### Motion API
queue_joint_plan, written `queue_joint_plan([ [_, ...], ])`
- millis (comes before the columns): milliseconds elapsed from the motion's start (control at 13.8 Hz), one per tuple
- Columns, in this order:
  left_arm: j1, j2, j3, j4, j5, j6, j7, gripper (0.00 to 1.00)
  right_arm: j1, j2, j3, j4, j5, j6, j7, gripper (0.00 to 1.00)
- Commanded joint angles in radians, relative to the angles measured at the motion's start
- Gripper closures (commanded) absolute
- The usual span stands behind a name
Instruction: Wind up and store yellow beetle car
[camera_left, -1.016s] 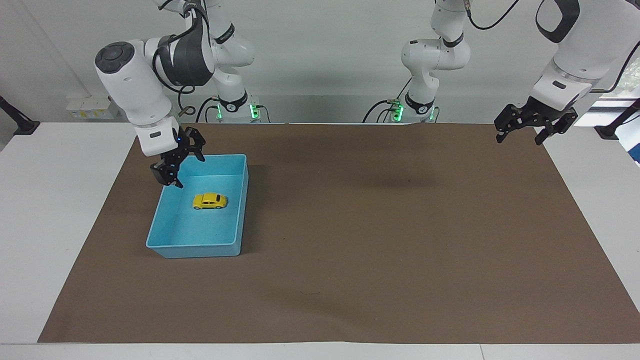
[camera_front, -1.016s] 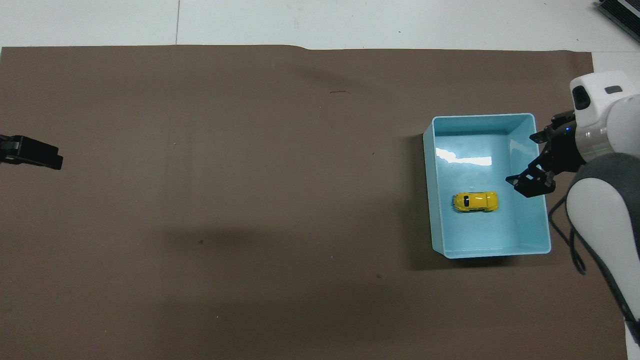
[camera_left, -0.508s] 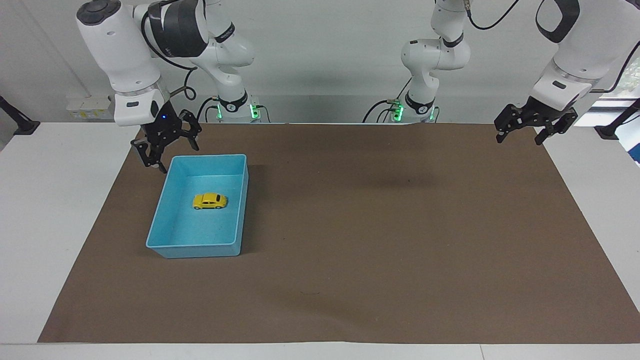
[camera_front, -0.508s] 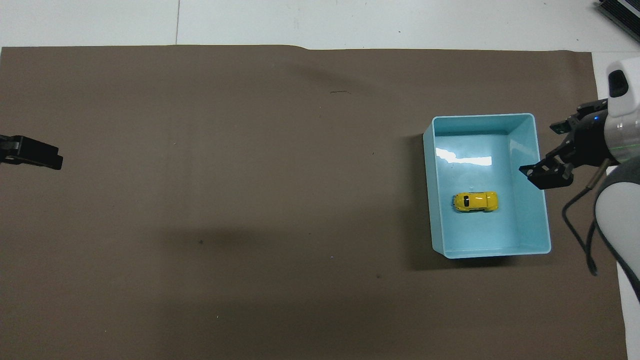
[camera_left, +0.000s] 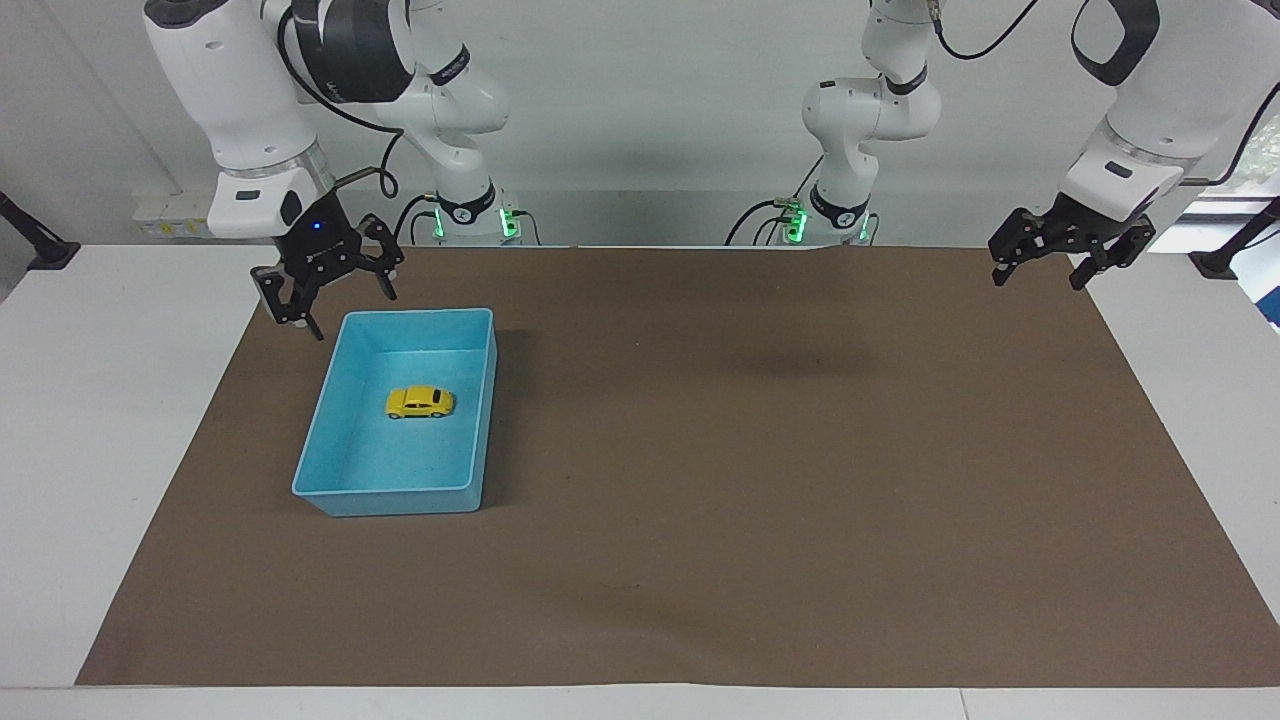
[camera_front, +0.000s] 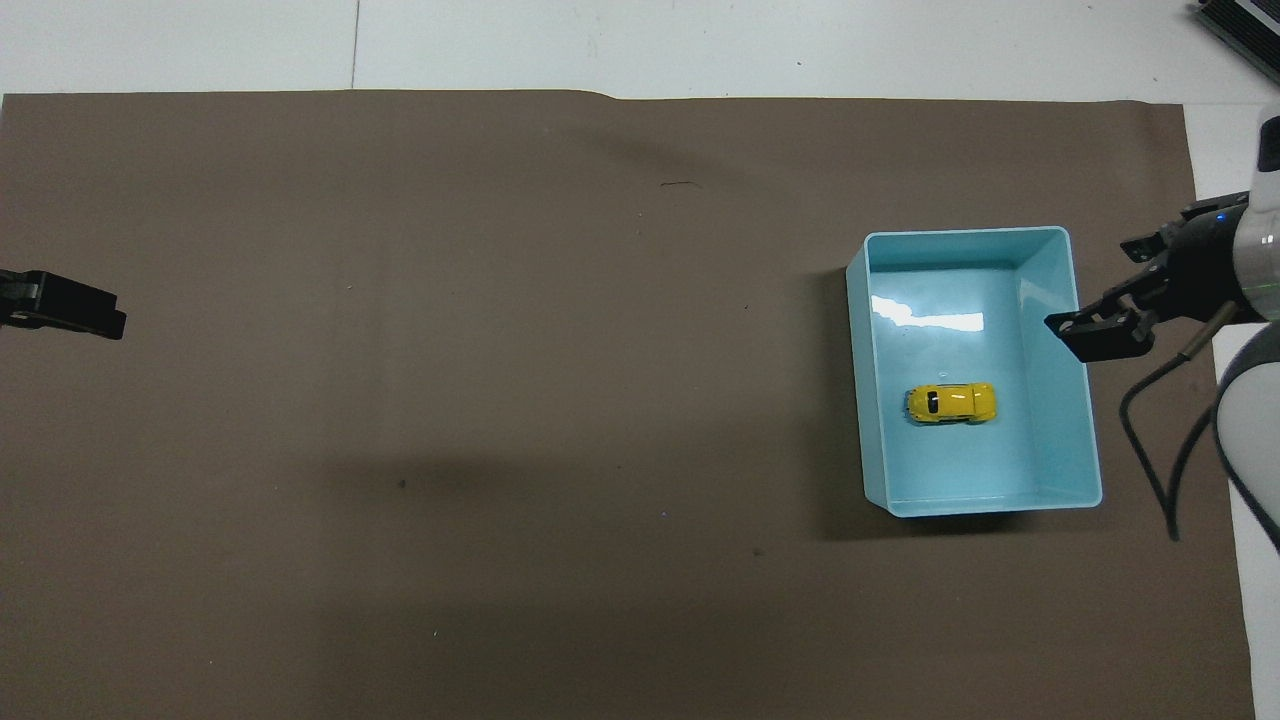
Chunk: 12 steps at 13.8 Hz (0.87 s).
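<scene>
The yellow beetle car (camera_left: 419, 402) lies on its wheels in the middle of the blue tray (camera_left: 420, 313), with nothing touching it. It also shows in the overhead view (camera_front: 952, 402), inside the tray (camera_front: 965, 232). My right gripper (camera_left: 335, 305) is open and empty. It hangs in the air over the tray's outer side, at the right arm's end of the table; the overhead view shows it (camera_front: 1125, 290) over the tray's rim. My left gripper (camera_left: 1038, 280) is open and empty and waits raised at the left arm's end of the mat (camera_front: 60, 305).
A brown mat (camera_left: 750, 480) covers most of the white table (camera_left: 100, 420). The tray stands on the mat toward the right arm's end. The arm bases and cables stand at the robots' edge of the table.
My right gripper has risen and drawn back from over the tray's inside to over its outer side rim. The car has stayed in the tray. The left arm has not moved.
</scene>
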<state>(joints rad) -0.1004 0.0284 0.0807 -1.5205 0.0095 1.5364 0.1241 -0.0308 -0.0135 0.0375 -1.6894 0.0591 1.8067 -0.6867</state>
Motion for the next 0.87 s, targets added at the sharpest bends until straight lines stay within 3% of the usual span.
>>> queue_joint_plan([
  [0, 0.014, -0.008, -0.010, 0.008, -0.013, -0.019, 0.000, 0.00, -0.004, 0.000, -0.004, 0.068, -0.001, -0.068, 0.193, 0.00],
  [580, 0.014, -0.008, -0.010, 0.008, -0.013, -0.019, 0.000, 0.00, 0.020, 0.000, -0.004, 0.112, -0.005, -0.153, 0.707, 0.00],
  [798, 0.014, -0.008, -0.010, 0.008, -0.013, -0.019, 0.000, 0.00, 0.022, 0.000, 0.002, 0.139, -0.019, -0.177, 0.762, 0.00],
])
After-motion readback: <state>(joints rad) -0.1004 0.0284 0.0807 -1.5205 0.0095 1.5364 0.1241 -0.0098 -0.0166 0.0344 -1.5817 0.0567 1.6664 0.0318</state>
